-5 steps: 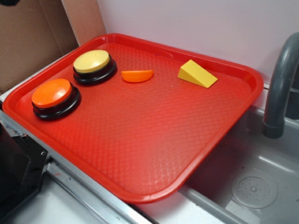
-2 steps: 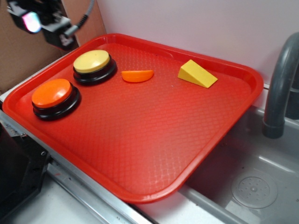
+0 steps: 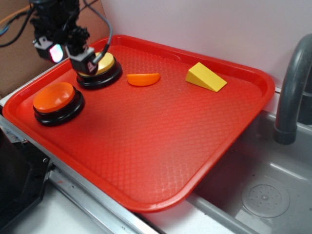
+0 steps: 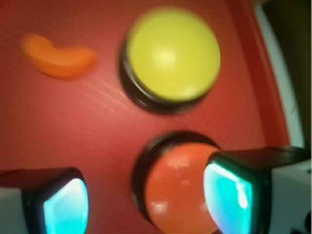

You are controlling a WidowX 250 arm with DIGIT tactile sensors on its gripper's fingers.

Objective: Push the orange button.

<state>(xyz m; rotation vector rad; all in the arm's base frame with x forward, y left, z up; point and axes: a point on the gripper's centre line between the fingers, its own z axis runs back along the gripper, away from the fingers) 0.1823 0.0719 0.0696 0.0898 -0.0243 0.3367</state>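
The orange button (image 3: 54, 97), a domed orange cap on a black base, sits at the left end of the red tray (image 3: 156, 146). My gripper (image 3: 69, 57) hangs open above the tray's left end, over the orange button, in front of the yellow button (image 3: 103, 65). In the wrist view the orange button (image 4: 178, 187) lies below and between my glowing fingertips (image 4: 234, 195), closer to the right one. The gripper (image 4: 146, 204) holds nothing and is well above the cap.
An orange half-moon slice (image 3: 143, 79) and a yellow wedge (image 3: 205, 77) lie at the back of the tray. A grey sink (image 3: 265, 195) with a faucet (image 3: 292, 87) is at the right. Cardboard (image 3: 19, 39) stands behind the tray's left side.
The gripper came in from the top left and moved down and right, from off the tray to over the orange button. The buttons and other pieces have not moved.
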